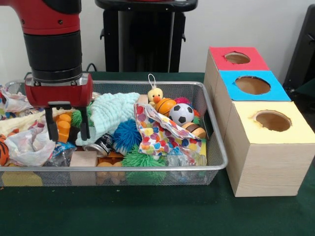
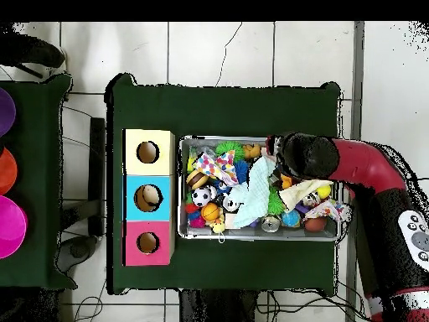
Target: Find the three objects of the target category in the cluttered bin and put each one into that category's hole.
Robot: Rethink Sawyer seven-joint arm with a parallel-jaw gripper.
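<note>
- Gripper [image 1: 68,129] hangs over the bin's [image 1: 216,142] left part, fingers spread.
- An orange toy [image 1: 64,129], perhaps a carrot, sits behind them, apparently ungripped.
- Three holed boxes [image 1: 256,123] stand right.

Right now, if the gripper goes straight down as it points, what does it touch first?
Most likely the blue-and-black plastic packet in front of the orange carrot-like toy, in the wire bin; depth is uncertain.

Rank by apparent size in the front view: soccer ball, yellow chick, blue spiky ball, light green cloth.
1. light green cloth
2. blue spiky ball
3. soccer ball and yellow chick: they look about alike, so I leave them unranked.
</note>
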